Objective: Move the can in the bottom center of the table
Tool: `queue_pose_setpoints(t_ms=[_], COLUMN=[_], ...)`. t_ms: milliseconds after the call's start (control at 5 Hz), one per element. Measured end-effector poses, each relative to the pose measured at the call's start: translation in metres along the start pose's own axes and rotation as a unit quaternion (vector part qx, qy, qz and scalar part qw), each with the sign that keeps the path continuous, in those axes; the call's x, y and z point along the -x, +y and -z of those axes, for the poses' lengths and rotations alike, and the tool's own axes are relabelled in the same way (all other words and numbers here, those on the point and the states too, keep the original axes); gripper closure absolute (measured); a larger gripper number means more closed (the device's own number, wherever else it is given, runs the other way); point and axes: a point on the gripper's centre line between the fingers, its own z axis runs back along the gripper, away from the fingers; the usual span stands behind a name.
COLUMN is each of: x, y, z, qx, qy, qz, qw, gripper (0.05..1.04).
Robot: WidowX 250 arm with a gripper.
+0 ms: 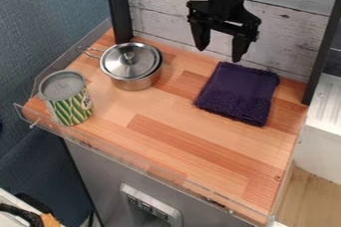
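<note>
The can (70,110) is set upright at the left front corner of the desk (150,136), and from the hand (220,54) it is reached leftward across the view and forward, toward the near edge. The hand is held above the back of the desk, its fingers pointed down and spread apart, with nothing gripped between them. Between hand and can, roughly on the straight line, the pot (136,82) is placed, so the can is best approached from above, with the pot passed over or skirted on the near side. The can's long axis is kept vertical; a grip across its round wall is suited to fingers lowered from overhead, though some width of opening may be needed for so broad a body. Once it is gripped, a carry to the right along the front edge is called for, and the can should be lifted clear of the low transparent guard (166,172) before it is moved. The pot is covered by its lid (130,57), so its contents cannot be told. The can is topped by a grey end, and what is held inside is likewise hidden. The dark cloth (238,94) is laid well to the right of both containers, and it need not be disturbed
</note>
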Motion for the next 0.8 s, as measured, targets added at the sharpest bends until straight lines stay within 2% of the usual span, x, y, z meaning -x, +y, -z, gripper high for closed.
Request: queue_pose_setpoints(t_ms=[200,400,600,800], x=[0.006,0.020,0.041,0.064], y=[-0.001,0.031,0.089,0.129], z=[0.013,0.012,-0.005,-0.008], qx=[0.002,0.000,-0.009,-0.009], qy=[0.020,0.025,0.008,0.009], qz=[0.001,-0.005,-0.027,-0.030], qw=[0.9998,0.9997,0.9996,0.9995], gripper=[0.083,0.083,0.083,0.083])
